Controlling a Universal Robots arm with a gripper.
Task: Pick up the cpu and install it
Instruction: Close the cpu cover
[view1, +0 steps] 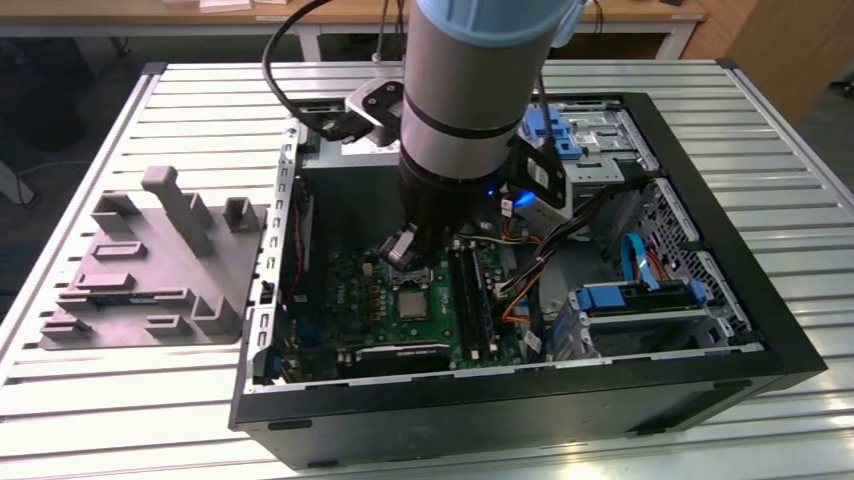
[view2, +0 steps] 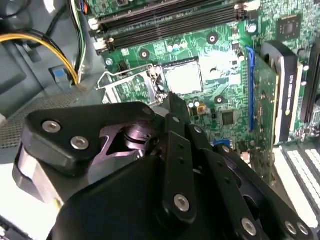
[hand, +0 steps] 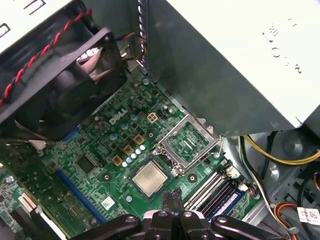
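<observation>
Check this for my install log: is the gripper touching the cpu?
Apart. In the first wrist view the cpu lies flat in the motherboard socket, and green board shows between it and the gripper tips.

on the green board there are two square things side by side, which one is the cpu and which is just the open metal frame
The cpu is the solid silvery square seated in the socket. The open metal frame beside it is the flipped-up retention plate, through which green board shows.

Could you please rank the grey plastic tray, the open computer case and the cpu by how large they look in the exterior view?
1. computer case
2. grey plastic tray
3. cpu, lying in the motherboard socket
</observation>
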